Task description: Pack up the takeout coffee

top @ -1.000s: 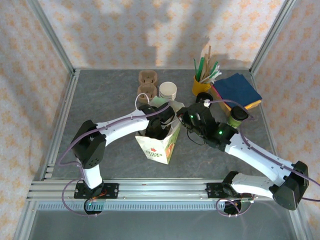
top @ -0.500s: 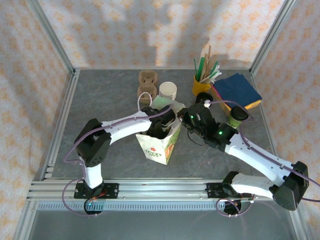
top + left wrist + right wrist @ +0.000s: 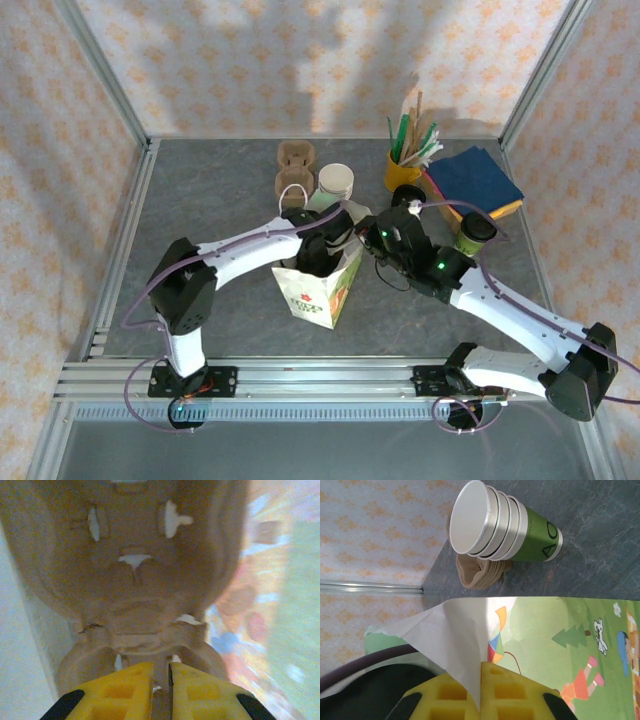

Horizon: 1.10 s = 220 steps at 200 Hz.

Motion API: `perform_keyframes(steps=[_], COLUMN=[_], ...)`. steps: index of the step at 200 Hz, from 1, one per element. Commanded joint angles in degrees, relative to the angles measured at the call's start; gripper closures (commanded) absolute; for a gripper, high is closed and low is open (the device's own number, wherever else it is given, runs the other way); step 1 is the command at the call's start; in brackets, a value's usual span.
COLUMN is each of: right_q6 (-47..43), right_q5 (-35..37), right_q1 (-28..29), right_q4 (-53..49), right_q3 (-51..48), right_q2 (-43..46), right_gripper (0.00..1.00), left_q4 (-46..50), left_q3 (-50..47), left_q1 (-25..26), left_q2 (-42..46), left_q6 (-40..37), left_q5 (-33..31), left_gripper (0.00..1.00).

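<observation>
Left wrist: left jaws are just above cup carrier [image 3: 135, 580]; right jaws pinch paper bag [image 3: 555, 625].

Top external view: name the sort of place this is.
Probably a mock café takeout counter in a robot test cell: stacked paper cups, a yellow cup of stirrers, a napkin pile.
</observation>
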State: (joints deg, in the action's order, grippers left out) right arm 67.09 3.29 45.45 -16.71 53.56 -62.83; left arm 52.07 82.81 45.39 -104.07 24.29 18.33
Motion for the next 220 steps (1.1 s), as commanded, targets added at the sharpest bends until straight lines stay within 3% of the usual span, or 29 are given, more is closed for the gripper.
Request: perform_keyframes(steps=[1,57,154,179,201,220], right_q6=[-1.34,-2.82,-4.85,-7.29,-10.14,-13.54], right_q5=[2.38,3.64,5.46,5.68,4.79,3.04], right_q1=[-0.19,-0.19,-0.19,-0.28,-0.32,-0.28], right_q4=[-0.45,-2.22,-3.70,-2.78,-0.90,2.32], right_q3=[-0.64,-0.05,0.89,1.17,1.37,0.96], right_q2=[0.56,0.25,0.32,0.90,1.97,3.68], right_gripper=[1.00,1.00,1.00,1.00,1.00,1.00], left_q4=[2.19,2.89,-5.58,-11.15,-10.67,-10.25], left_q3=[4.28,8.64,10.70,6.76,4.58,0.22], left_q1=[0.36,-0.35,-4.57,-9.91,-15.14,-21.19], left_q2=[4.47,8.35,20.30,26.58,30.93,34.31], left_q6=[1.53,2.60,2.04,4.21,5.53,7.51], left_q5=[-3.12,-12.20,-5.56,-3.01,-12.02,-18.10], left_gripper=[0.80,0.80,0.83,0.81,0.64,0.59])
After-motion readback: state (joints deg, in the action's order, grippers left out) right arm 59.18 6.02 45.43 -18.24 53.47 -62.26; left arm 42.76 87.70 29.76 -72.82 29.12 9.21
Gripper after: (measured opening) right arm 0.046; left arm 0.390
